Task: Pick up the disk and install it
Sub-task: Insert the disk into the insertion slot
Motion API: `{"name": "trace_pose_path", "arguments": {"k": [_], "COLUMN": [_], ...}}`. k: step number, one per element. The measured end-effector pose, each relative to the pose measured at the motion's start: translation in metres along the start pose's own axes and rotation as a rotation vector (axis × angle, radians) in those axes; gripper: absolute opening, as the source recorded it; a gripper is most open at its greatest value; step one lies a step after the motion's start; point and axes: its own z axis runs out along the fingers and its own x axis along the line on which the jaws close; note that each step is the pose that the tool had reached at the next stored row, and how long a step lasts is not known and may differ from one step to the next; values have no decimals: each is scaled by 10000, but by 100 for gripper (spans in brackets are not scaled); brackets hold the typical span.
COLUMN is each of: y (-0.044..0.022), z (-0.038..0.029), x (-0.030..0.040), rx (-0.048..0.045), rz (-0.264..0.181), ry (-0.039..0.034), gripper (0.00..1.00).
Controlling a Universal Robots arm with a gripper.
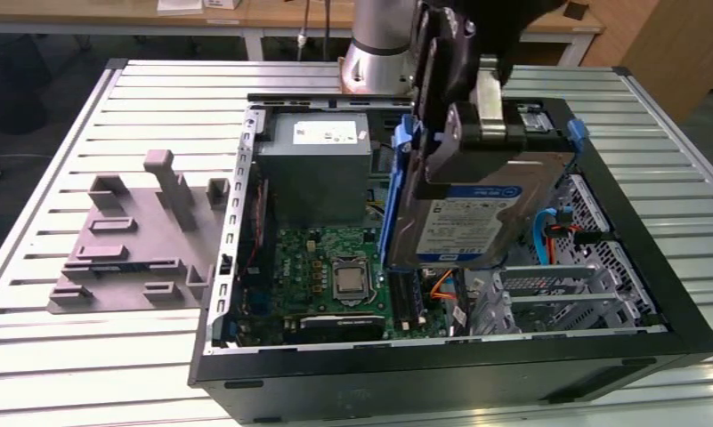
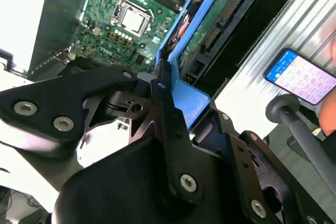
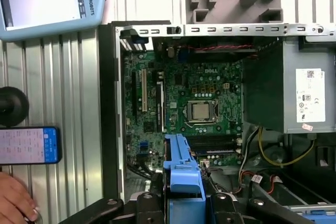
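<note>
Exterior view, left to right: grey fixture [image 1: 131, 236] on the bench [image 1: 47, 356], open computer case [image 1: 451, 374] with grey box [image 1: 320, 169] and motherboard [image 1: 332, 276], then gripper [image 1: 469, 120] clamped tight on the disk [image 1: 469, 218], held steeply tilted above the case interior

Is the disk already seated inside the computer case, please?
No, in the exterior view the disk hangs on edge above the open computer case, gripped at its upper end by the pincer.

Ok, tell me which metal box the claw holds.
The disk, silver with a blue bracket, above the case; the grey box sits inside, apart.
</note>
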Motion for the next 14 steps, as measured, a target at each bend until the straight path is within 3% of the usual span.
{"name": "trace_pose_path", "arguments": {"k": [8,14], "y": [-317,-407], "z": [26,47], "x": [21,104], "rx": [-16,-16], "rz": [0,1], "ry": [1,2], "gripper": [37,37]}}
